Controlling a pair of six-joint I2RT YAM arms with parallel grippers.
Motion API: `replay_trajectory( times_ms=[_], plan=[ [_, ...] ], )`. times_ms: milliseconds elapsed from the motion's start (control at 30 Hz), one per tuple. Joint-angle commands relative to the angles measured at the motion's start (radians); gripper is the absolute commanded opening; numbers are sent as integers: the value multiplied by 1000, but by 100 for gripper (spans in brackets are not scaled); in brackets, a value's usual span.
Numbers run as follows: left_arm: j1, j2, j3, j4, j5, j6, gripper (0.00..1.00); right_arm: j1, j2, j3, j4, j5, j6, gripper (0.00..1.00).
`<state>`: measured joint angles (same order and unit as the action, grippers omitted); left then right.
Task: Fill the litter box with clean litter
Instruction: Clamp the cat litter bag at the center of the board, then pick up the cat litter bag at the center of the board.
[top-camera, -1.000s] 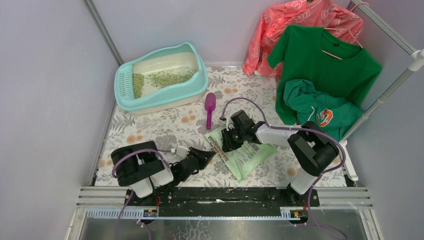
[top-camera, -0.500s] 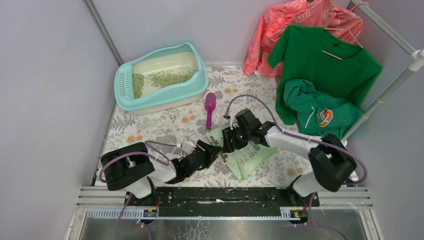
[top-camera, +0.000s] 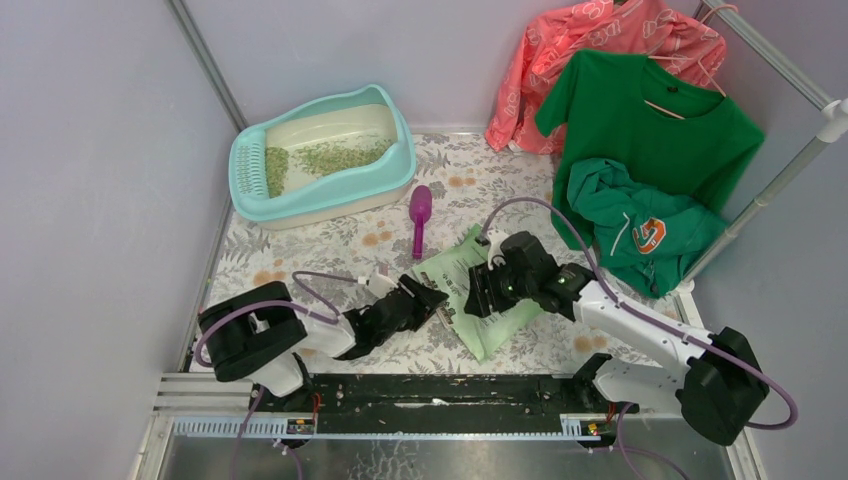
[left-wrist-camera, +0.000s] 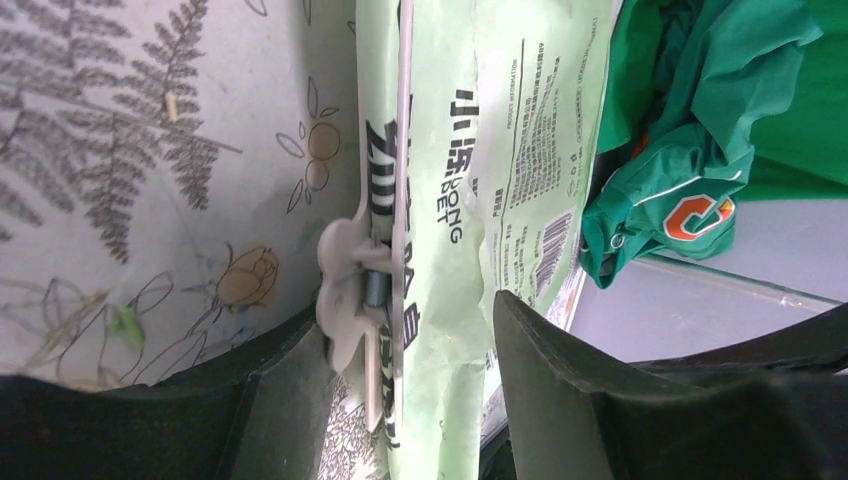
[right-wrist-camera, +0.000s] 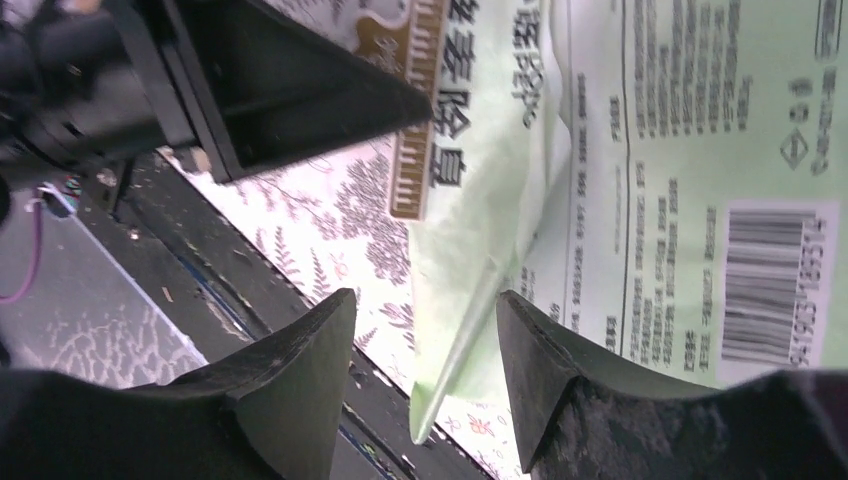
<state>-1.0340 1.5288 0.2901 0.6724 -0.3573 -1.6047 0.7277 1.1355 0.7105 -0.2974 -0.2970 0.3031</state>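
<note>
Two robot hands meet at a light green bag (top-camera: 458, 268) that lies flat on the flowery cloth (top-camera: 330, 262) near the front of the table. The left gripper (top-camera: 438, 297) comes in low from the left and the right gripper (top-camera: 482, 290) comes in from the right. Their tips are very near each other at the bag's left end.

From the left wrist, the two black fingers (left-wrist-camera: 285, 400) stand apart with the bag's edge between them. A white clip (left-wrist-camera: 345, 285) sits on that edge, just beside one finger. This hand is open. It is around the bag, not squeezing it.

From the right wrist, the fingers (right-wrist-camera: 290, 390) stand apart too. A folded edge of the bag pokes in between them with a gap on each side, so this hand is open and holds nothing.

The litter box (top-camera: 322, 197) sits at the far left corner of the table, well apart from both hands. The clean litter (top-camera: 335, 156) is inside it — a thin green patch across the cream floor, and some by the slotted grate (top-camera: 250, 170).

A purple scoop (top-camera: 420, 215) lies on the cloth between the box and the bag, its handle end close to the bag. On the right hang a pink top (top-camera: 600, 50) and a green T-shirt (top-camera: 650, 120), with a green jersey (top-camera: 625, 225) bunched below them.
</note>
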Motion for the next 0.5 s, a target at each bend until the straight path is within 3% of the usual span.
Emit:
replay_trajectory(
  times_ms=[0,133,467],
  plan=[
    [32,68,19,-188,40,105,61,16,-42,-42,-46,79,24,62],
    [37,72,83,-254,54,150,46,64,-67,-44,-66,166,27,62],
    [59,96,347,-533,116,310,42,503,-40,44,-106,696,30,60]
  ],
)
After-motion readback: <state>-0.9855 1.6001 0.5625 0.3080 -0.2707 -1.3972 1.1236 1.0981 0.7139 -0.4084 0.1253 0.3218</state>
